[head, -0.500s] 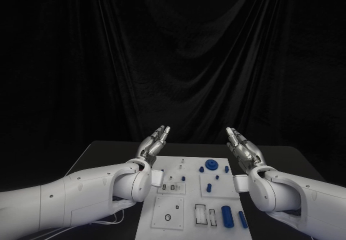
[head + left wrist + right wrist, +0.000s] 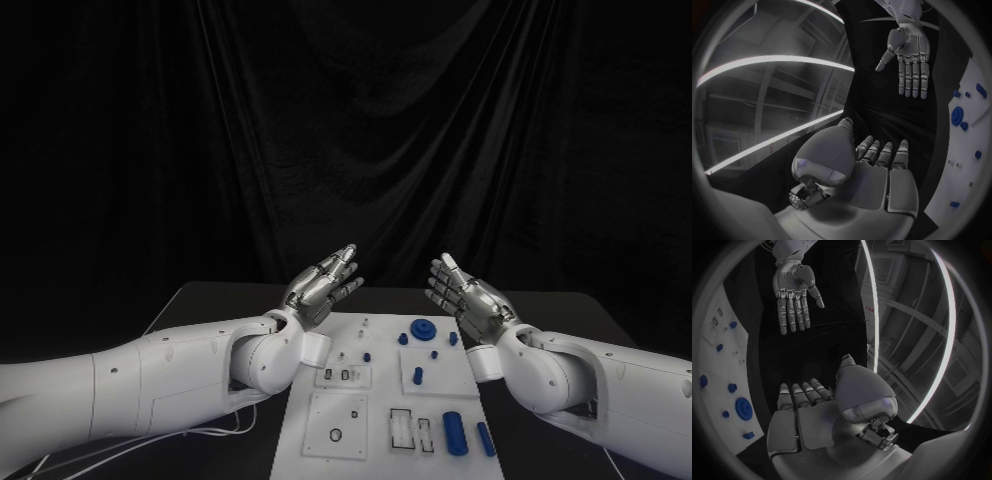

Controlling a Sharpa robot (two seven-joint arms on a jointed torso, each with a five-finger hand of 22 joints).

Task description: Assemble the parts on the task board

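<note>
L hand (image 2: 326,283), R hand (image 2: 464,293) spread above task board (image 2: 378,420)

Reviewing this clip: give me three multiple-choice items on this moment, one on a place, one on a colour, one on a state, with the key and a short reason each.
1. Where does the task board lie?
A. Between the two arms on the black table
B. Beyond the left arm at the table's edge
C. On top of the right arm

2. What colour is the round part near the board's far end?
A. Red
B. Blue
C. Yellow

3. What are the hands doing?
A. The left hand holds a part
B. The right hand presses on the board
C. Both are raised above the board, fingers apart, holding nothing

Key: 1 A, the white board sits between the forearms; 2 B, the part shows blue against white; 3 C, both palms show bare in the wrist views.
</note>
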